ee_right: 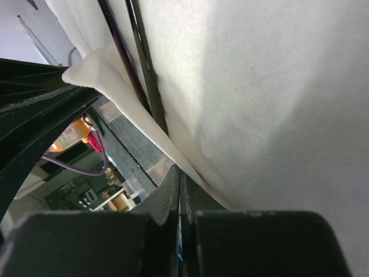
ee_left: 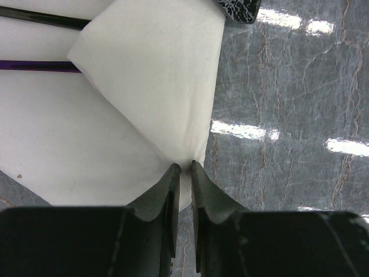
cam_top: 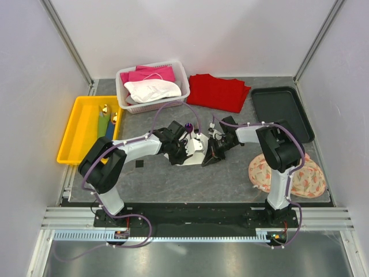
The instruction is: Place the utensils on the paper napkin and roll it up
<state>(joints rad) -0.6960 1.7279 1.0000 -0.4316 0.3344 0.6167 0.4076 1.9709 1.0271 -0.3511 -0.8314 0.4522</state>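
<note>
In the middle of the table (cam_top: 173, 179), the right gripper is shut and empty against the paper napkin, and the left gripper (ee_left: 184, 167) pinches an edge of it, holding a flap over the purple utensil (ee_left: 40, 66) and the dark utensil (ee_left: 46, 19), most likely so it can roll around them.

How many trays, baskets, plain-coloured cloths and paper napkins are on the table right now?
Trays: 2, yellow tray and black tray
Baskets: 1, white basket
Plain cloths: 3, pink cloth, white fabric bundle, red cloth
Paper napkins: 1, paper napkin
Total: 7
</note>
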